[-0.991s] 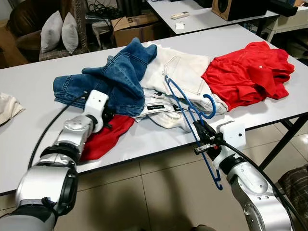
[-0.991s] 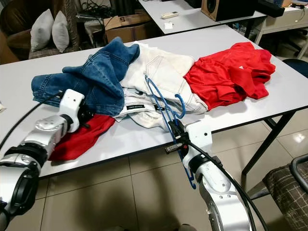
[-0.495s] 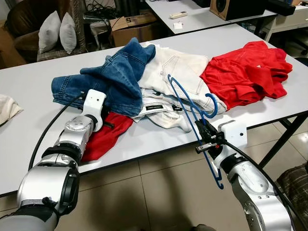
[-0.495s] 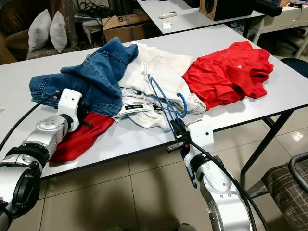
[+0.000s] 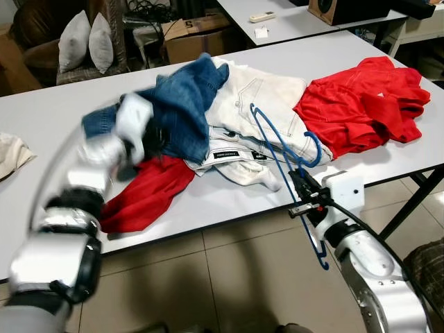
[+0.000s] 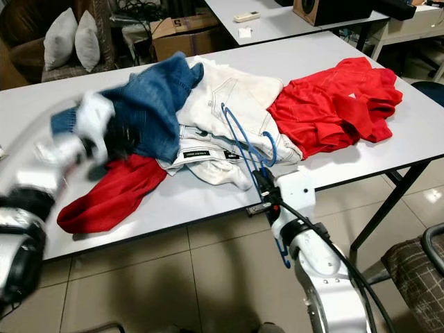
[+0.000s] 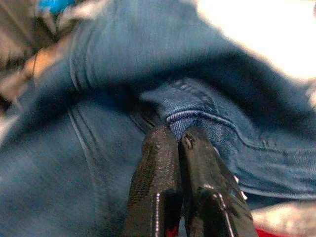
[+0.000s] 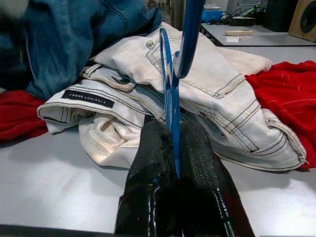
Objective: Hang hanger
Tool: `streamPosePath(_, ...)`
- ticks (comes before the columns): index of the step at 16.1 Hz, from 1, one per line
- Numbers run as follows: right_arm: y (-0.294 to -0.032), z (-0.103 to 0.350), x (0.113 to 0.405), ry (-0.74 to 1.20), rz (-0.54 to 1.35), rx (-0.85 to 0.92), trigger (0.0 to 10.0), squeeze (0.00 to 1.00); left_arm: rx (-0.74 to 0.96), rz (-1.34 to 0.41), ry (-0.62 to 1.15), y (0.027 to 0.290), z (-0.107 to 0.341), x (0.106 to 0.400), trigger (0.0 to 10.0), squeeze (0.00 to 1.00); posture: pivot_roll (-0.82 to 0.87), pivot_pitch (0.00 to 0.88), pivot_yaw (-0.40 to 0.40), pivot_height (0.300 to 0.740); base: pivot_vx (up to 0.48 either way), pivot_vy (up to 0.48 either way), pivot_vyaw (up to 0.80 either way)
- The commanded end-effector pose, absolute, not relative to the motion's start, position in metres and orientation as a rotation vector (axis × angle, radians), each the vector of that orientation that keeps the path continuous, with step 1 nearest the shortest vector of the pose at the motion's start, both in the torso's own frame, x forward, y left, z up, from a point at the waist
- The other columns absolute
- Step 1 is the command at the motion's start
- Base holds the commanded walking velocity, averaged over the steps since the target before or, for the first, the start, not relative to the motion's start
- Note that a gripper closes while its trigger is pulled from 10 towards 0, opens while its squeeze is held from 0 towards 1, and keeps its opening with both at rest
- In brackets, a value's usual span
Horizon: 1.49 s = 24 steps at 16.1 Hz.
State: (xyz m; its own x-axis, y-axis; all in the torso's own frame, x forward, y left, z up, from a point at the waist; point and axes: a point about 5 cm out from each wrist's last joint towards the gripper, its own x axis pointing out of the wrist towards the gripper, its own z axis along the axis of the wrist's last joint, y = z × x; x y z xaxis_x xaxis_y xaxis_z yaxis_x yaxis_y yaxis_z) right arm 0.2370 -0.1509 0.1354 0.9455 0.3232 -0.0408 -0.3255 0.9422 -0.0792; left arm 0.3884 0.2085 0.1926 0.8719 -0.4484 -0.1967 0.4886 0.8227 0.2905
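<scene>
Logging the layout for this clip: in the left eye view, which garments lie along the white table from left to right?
Beige cloth → red garment → blue jeans → white jeans → red shirt.

A thin blue wire hanger [image 5: 286, 164] sits clamped between the black fingers of the right gripper [image 5: 302, 194] at the near edge of a white table [image 5: 229, 201], toward five o'clock from the heap of clothes. Its frame stands on edge, tilted, running from eleven o'clock over the white jeans [image 5: 260, 104] down toward five o'clock, where its lower end hangs past the table edge above the tiled floor. Its curved hook [image 5: 313, 147] rises at the frame's two o'clock side, just above the pale denim. In the right wrist view, the blue wire [image 8: 172, 94] runs straight up from the closed fingertips.
</scene>
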Motion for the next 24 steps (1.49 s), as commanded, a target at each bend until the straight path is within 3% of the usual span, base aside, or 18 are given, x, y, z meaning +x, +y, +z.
streamPosePath(1,-0.151,0.141,0.237,0.0,0.341,-0.085,10.0,0.0,0.347,-0.535,0.098,0.207,0.21,0.389,0.0,0.0,-0.1,0.0,0.135,0.74,0.0,0.0,0.0)
streamPosePath(5,-0.155,0.141,0.238,0.004,0.344,-0.098,10.0,0.0,0.28,-0.674,0.15,0.193,0.231,0.375,0.0,0.0,-0.09,0.0,0.134,0.74,0.0,0.0,0.0)
streamPosePath(8,-0.153,0.137,0.236,0.017,0.352,-0.097,10.0,0.0,0.351,-0.767,0.267,0.177,0.19,0.362,0.0,0.0,-0.09,0.0,0.137,0.74,0.0,0.0,0.0)
streamPosePath(9,-0.152,0.136,0.236,0.021,0.353,-0.096,10.0,0.0,0.379,-0.765,0.287,0.17,0.177,0.36,3.9,0.0,-0.1,0.0,0.141,0.74,0.0,0.0,0.0)
streamPosePath(10,-0.152,0.136,0.237,0.021,0.352,-0.095,10.0,0.0,0.427,-0.711,0.295,0.167,0.168,0.362,10.0,0.0,-0.1,0.0,0.144,0.74,0.0,0.0,0.0)
streamPosePath(11,-0.153,0.137,0.236,0.018,0.346,-0.095,10.0,0.0,0.484,-0.658,0.28,0.17,0.165,0.365,10.0,0.05,-0.11,0.0,0.149,0.74,0.0,0.0,0.0)
streamPosePath(12,-0.154,0.138,0.236,0.015,0.335,-0.097,10.0,0.0,0.549,-0.599,0.268,0.175,0.165,0.366,10.0,1.0,-0.12,0.0,0.155,0.74,0.0,0.0,0.0)
streamPosePath(17,-0.156,0.138,0.232,0.012,0.321,-0.098,10.0,0.0,0.535,-0.591,0.236,0.181,0.171,0.357,10.0,1.0,-0.13,0.0,0.165,0.74,0.0,0.0,0.0)
streamPosePath(19,-0.155,0.138,0.232,0.012,0.321,-0.095,10.0,0.0,0.424,-0.685,0.294,0.173,0.156,0.34,10.0,1.0,-0.13,0.0,0.161,0.74,0.0,0.0,0.0)
streamPosePath(21,-0.154,0.138,0.233,0.009,0.324,-0.094,10.0,0.0,0.416,-0.714,0.36,0.171,0.144,0.332,10.0,1.0,-0.12,0.0,0.159,0.74,0.0,0.0,0.0)
streamPosePath(24,-0.154,0.139,0.234,0.007,0.329,-0.1,10.0,0.0,0.485,-0.569,0.393,0.183,0.134,0.332,10.0,1.0,-0.12,0.0,0.154,0.74,0.0,0.0,0.0)
